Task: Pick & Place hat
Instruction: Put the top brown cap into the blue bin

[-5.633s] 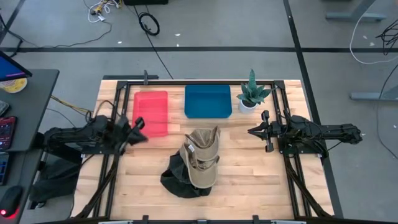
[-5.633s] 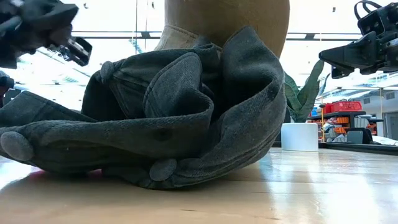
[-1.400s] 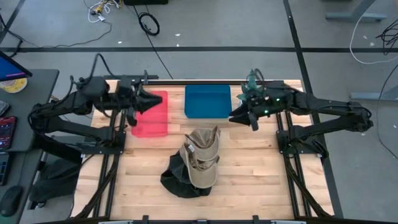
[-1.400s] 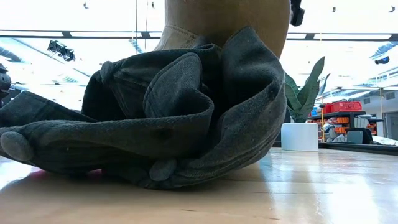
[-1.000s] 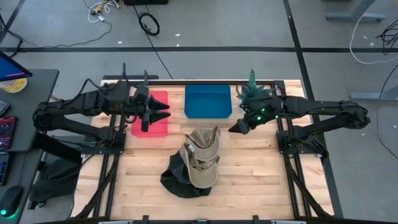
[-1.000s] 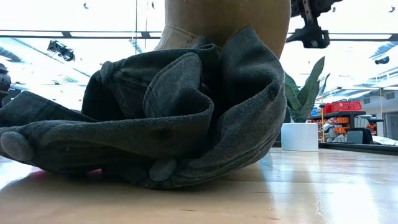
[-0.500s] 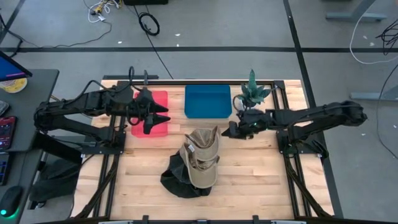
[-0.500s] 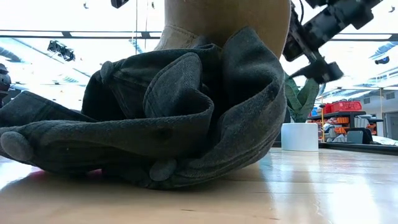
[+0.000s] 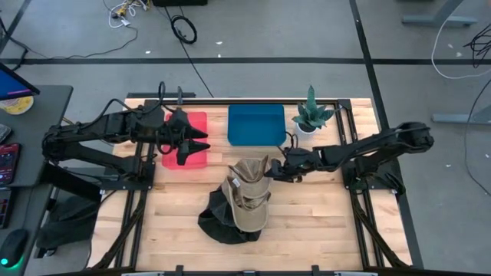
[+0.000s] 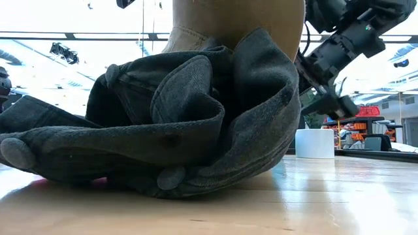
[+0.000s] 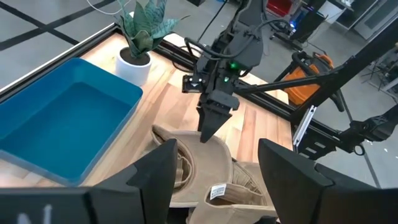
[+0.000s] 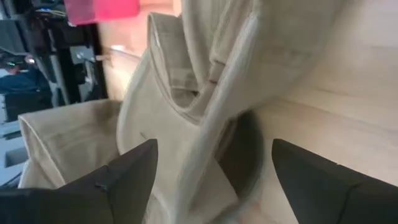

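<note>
Two tan hats (image 9: 249, 195), one nested on the other, lie on a dark grey hat (image 9: 219, 222) near the table's middle. In the low view the dark hat (image 10: 183, 124) fills the foreground and a tan hat (image 10: 235, 19) rises behind it. My right gripper (image 9: 270, 172) is open, low at one tan hat's far right rim (image 12: 186, 112), with a finger on either side of that rim. My left gripper (image 9: 201, 146) is open and hangs above the red tray (image 9: 188, 121), pointing toward the hats (image 11: 205, 168). My right gripper comes at that tan hat's far right rim (image 11: 208, 140) slanting down from the table's right. I cannot tell whether its open fingers (image 12: 134, 180) touch the rim. The tan hats lie on the dark hat, and nothing is lifted.
A blue tray (image 9: 256, 125) stands at the back middle, beside the red tray. A potted plant (image 9: 311, 116) stands at the back right, just behind my right arm. Bare wood lies to the right of the hats and in front of them.
My right gripper has gone from beside the plant down and toward the table's left and near edges, and now stands at one tan hat's far right rim. All three hats lie as they did before.
</note>
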You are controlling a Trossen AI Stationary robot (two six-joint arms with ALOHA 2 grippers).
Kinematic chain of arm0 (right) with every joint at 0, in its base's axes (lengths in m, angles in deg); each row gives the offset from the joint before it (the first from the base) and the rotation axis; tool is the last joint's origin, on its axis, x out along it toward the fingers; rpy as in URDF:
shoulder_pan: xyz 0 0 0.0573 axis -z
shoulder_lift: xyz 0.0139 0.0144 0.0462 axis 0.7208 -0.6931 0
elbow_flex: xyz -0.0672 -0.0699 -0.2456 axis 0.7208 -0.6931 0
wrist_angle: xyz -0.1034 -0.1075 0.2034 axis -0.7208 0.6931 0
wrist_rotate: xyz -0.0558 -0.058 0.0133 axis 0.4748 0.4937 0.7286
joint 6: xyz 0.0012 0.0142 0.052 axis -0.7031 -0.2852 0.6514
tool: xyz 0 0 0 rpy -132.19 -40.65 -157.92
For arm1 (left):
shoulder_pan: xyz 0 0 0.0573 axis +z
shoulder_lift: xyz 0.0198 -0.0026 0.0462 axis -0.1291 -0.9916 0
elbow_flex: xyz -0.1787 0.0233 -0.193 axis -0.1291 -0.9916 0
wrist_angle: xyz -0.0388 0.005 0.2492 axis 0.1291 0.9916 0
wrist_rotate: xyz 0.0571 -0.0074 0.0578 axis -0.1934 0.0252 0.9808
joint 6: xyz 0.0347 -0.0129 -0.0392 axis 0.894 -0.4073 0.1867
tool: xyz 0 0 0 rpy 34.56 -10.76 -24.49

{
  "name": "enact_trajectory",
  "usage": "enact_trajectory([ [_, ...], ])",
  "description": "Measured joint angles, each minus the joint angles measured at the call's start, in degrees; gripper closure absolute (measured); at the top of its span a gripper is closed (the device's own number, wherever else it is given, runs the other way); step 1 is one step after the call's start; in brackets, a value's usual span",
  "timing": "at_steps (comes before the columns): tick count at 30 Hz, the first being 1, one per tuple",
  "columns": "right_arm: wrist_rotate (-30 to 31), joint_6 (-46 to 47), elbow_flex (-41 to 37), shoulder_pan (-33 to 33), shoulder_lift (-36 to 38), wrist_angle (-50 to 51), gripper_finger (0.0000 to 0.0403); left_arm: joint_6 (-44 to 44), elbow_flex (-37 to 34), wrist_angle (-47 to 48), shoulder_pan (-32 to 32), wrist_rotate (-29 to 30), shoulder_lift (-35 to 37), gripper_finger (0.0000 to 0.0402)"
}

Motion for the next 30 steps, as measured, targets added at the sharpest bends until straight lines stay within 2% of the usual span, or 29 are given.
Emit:
enact_trajectory([
  [4,0.96,0.19,0.00,0.00,-2.21,-2.85,0.0104,0.04,0.00,0.02,-0.02,0.00,0.00,0.0175],
  [7,0.92,0.37,0.00,0.00,-3.75,-4.08,0.0146,0.03,0.00,0.02,-0.02,0.07,0.00,0.0175],
  [11,0.89,-0.05,0.00,0.00,-4.97,-5.20,0.0234,0.00,0.00,0.02,-0.02,0.82,0.00,0.0175],
  [16,1.11,-3.96,0.00,0.00,-4.61,-8.30,0.0374,-0.02,0.00,-0.02,-0.01,1.45,0.00,0.0175],
  [17,1.14,-5.39,0.02,0.00,-4.26,-9.20,0.0386,-0.02,0.00,-0.02,-0.02,1.46,0.00,0.0175],
  [30,2.70,-10.49,0.07,-0.35,7.09,-7.50,0.0397,-0.11,0.00,-0.04,-0.02,1.49,0.00,0.0175],
])
